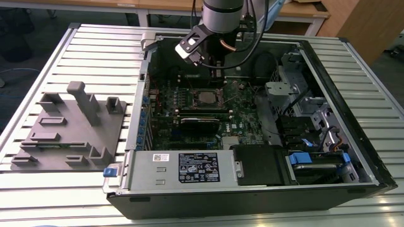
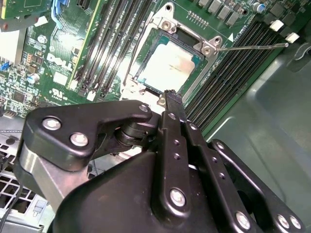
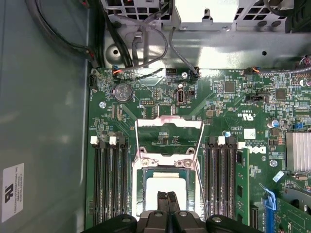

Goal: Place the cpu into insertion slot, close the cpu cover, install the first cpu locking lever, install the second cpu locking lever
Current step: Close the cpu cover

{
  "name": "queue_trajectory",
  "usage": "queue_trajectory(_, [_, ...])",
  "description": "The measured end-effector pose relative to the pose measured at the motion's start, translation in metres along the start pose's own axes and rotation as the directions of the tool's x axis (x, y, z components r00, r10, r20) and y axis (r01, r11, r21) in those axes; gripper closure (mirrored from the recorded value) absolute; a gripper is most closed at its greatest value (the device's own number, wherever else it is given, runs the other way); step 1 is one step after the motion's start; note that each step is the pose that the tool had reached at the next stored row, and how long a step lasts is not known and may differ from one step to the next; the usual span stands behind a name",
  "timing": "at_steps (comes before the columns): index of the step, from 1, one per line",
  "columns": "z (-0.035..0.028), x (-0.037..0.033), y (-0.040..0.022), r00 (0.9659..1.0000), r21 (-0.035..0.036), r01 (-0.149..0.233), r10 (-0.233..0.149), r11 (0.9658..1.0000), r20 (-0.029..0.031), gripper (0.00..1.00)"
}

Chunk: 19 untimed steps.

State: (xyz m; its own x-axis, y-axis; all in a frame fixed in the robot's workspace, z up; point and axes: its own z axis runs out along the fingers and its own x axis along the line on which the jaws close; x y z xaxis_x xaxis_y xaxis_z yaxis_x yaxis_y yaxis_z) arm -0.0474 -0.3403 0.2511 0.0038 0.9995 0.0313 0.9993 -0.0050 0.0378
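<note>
Jaws pressed together with nothing between them, we hang over the open computer case [image 1: 252,201], which sits on the slatted counter [image 1: 94,42]. Just beyond the tips, in line with the closed jaws, the cpu [image 3: 166,187] lies flat inside the insertion slot [image 3: 140,184]. Its pale top is bare in both wrist views. One thin locking lever [image 2: 252,47] juts out sideways from the socket, so we judge it not latched yet.

We see an open computer case [image 1: 252,201] on the slatted surface [image 1: 94,52], its power supply [image 1: 151,182] at the near side, a grey moulded block [image 1: 69,132] at the exterior view's left.
</note>
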Motion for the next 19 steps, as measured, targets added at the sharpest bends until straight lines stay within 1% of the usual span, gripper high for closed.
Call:
queue_trajectory(6, [-0.0015,0.0000,0.0001,1.0000,0.0000,0.000,0.000,1.0000,0.0001,0.89])
queue_trajectory(13, [-0.0018,0.0001,0.0002,1.0000,0.0000,0.000,0.000,1.0000,0.0000,0.89])
queue_trajectory(19, [-0.0017,0.0000,0.0030,1.0000,0.0001,0.000,0.000,1.0000,-0.0005,0.89])
